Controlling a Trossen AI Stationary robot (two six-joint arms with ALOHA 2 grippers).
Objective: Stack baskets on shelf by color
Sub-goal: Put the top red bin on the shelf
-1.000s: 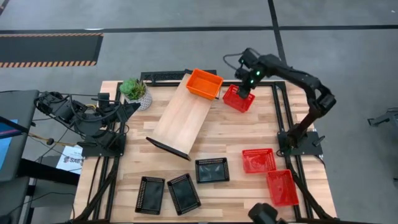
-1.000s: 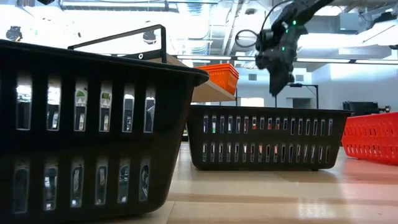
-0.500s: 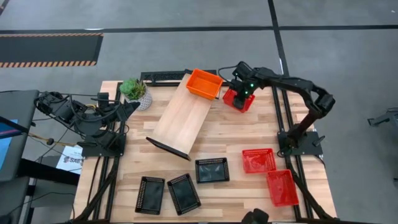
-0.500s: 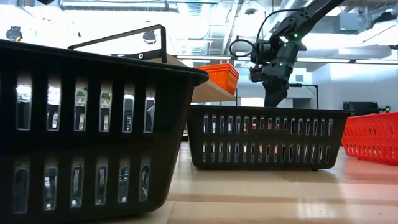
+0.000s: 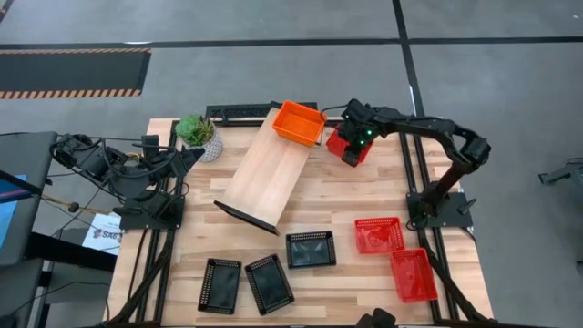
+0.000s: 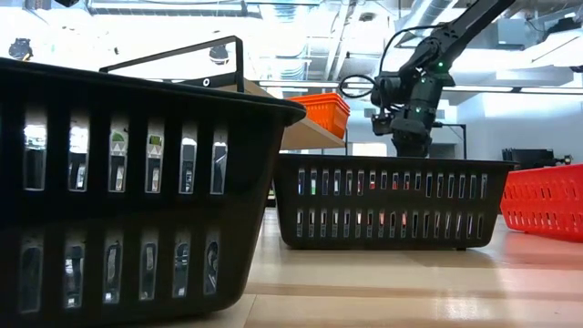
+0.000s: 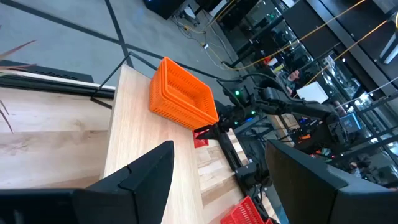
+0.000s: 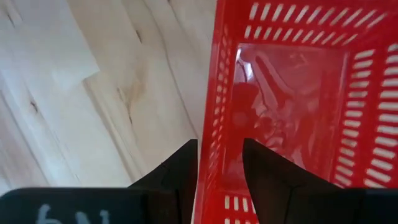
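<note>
Little writing can be read here. On the body of the right gripper [image 8: 219,163], just behind its fingers, pale characters show at the edge of the right wrist view; they look like "6N" but are cut off and cannot be read with certainty. Beside the base of the left arm, well away from the right gripper, a white sheet of paper [image 5: 98,234] carries dark print beginning "SA"; the rest is too small to make out.
</note>
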